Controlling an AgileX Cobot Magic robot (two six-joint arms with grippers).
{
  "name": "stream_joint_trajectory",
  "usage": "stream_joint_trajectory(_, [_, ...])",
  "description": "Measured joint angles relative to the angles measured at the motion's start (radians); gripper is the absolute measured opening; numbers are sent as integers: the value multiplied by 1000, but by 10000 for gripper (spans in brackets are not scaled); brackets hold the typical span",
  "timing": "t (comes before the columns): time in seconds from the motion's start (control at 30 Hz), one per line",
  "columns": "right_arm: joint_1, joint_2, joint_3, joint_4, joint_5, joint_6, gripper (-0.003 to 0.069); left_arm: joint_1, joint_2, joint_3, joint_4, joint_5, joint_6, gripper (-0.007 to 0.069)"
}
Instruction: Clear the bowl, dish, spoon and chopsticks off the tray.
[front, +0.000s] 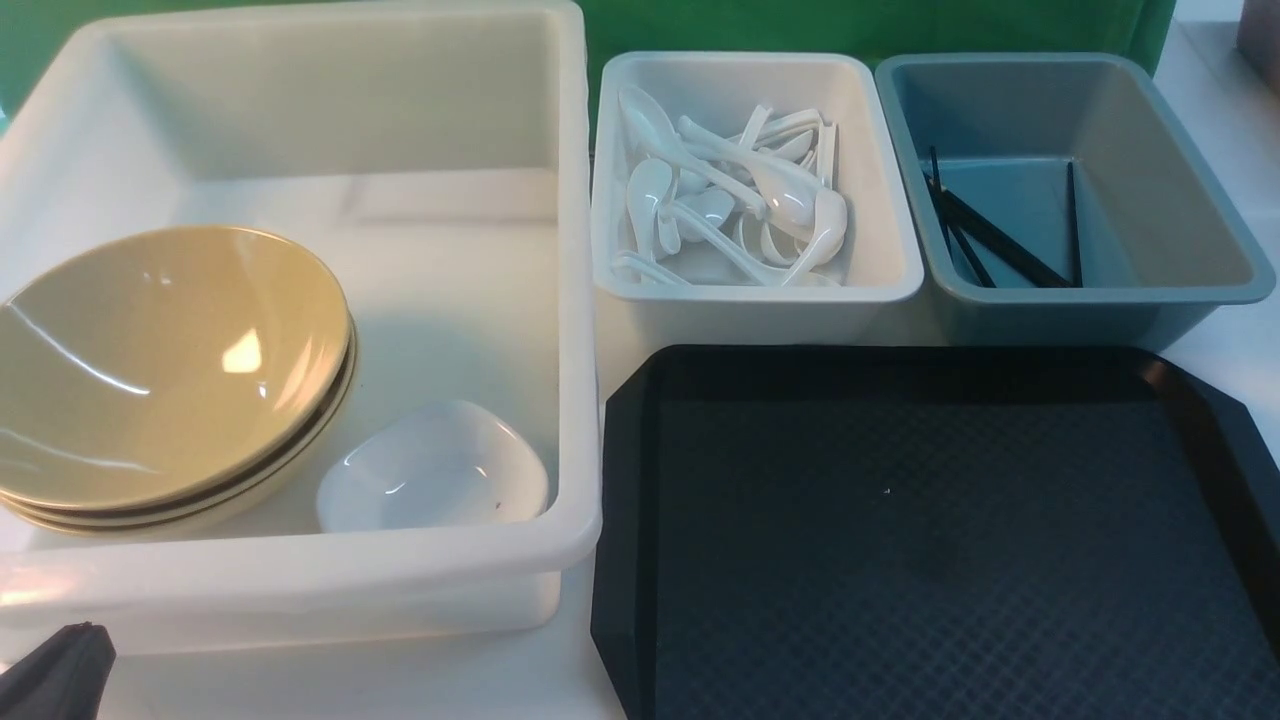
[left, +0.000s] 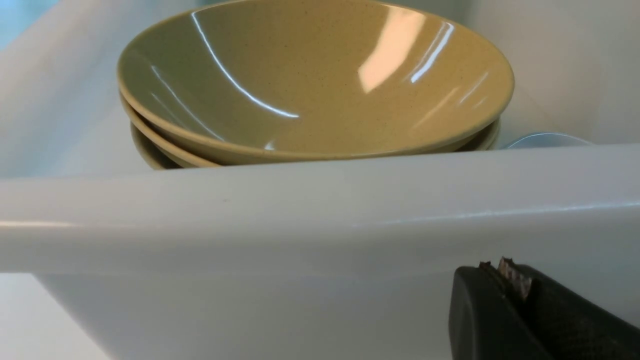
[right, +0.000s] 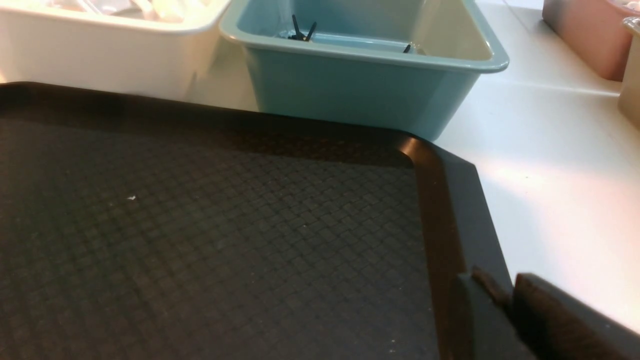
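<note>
The black tray (front: 900, 560) has nothing on it; its textured floor (right: 225, 225) fills the right wrist view. The tan bowl (front: 150, 360) tops a stack in the large white tub (front: 575, 300), with the white dish (front: 430, 470) beside it. Several white spoons (front: 740, 200) lie heaped in the small white tub (front: 880, 290). Black chopsticks (front: 990, 235) rest in the grey-blue tub (front: 1180, 290). My left gripper (left: 500, 265) is shut and empty, just outside the big tub's near wall (left: 300, 225); its tip (front: 50, 670) shows at the front. My right gripper (right: 502, 287) hangs over the tray's right rim, jaws slightly apart, holding nothing.
The three tubs stand in a row behind and left of the tray. A pink container (right: 585, 35) sits on the white table (right: 560, 165) to the far right. A green backdrop (front: 900, 25) closes off the back.
</note>
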Motion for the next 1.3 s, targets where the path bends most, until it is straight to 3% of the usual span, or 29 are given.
stream_joint_trajectory(1.3, [0,0,0,0,0,0,168,0,0,0,0,0,0,-11])
